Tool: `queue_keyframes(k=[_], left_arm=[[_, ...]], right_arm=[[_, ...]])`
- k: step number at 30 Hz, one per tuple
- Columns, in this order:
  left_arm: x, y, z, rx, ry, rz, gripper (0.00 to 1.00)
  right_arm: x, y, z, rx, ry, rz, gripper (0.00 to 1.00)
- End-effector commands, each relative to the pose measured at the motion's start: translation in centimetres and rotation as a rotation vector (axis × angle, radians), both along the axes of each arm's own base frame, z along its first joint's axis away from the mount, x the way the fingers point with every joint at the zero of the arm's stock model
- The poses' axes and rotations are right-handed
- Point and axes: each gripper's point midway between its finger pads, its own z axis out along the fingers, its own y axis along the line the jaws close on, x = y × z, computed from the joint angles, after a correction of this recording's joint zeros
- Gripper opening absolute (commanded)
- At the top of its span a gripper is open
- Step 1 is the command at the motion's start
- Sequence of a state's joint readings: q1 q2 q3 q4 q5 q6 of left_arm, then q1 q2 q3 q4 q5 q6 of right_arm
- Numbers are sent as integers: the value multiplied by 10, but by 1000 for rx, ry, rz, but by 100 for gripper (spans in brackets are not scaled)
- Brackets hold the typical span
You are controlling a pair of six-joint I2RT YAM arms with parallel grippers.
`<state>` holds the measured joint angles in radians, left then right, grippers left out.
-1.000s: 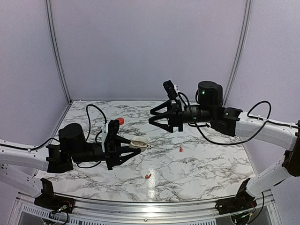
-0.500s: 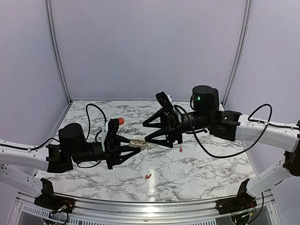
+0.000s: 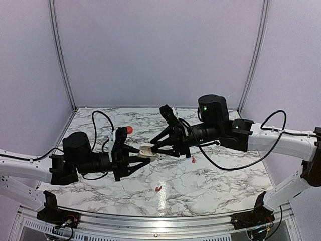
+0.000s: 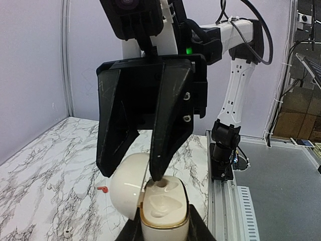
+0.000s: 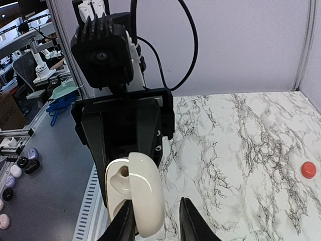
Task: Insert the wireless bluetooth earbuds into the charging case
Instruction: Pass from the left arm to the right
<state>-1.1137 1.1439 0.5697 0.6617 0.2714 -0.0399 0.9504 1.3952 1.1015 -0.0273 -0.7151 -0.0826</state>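
Left gripper [image 3: 143,155]: clamping charging case [image 4: 163,211] with its lid [image 4: 125,187] standing open.
Right gripper [image 5: 156,223]: jaws gaping partway and straddling the lid, not gripping it.
Earbuds: 2 lying loose. 1 earbud [image 3: 193,160] is lying right of the case, 1 earbud [image 3: 158,189] nearer than it.

Glossy cream plastic case [image 4: 163,211], polished marbled table [image 3: 215,181]

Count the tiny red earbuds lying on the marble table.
2. One earbud lies on the table right of centre, close under the right arm; the other lies nearer the front edge, about centre. The arms may hide more.
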Motion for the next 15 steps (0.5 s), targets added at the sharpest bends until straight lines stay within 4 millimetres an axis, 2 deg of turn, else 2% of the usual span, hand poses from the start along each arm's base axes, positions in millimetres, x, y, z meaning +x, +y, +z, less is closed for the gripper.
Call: queue_keyframes(k=[1,6,10,15], left_arm=[[-2,-3,22,-51,-34,-24,0],[0,-2,24,-55,-35,-11,0],[1,-3,24,-55,-33,-8,0],[1,-5,24,-53,-33,-15,0]], right_arm=[[3,6,18,26,-31,-12,29],[-1,5,19,29,-32,9,19],[-4,5,19,33,-29,27,23],[-6,8,20,43,-6,51,22]])
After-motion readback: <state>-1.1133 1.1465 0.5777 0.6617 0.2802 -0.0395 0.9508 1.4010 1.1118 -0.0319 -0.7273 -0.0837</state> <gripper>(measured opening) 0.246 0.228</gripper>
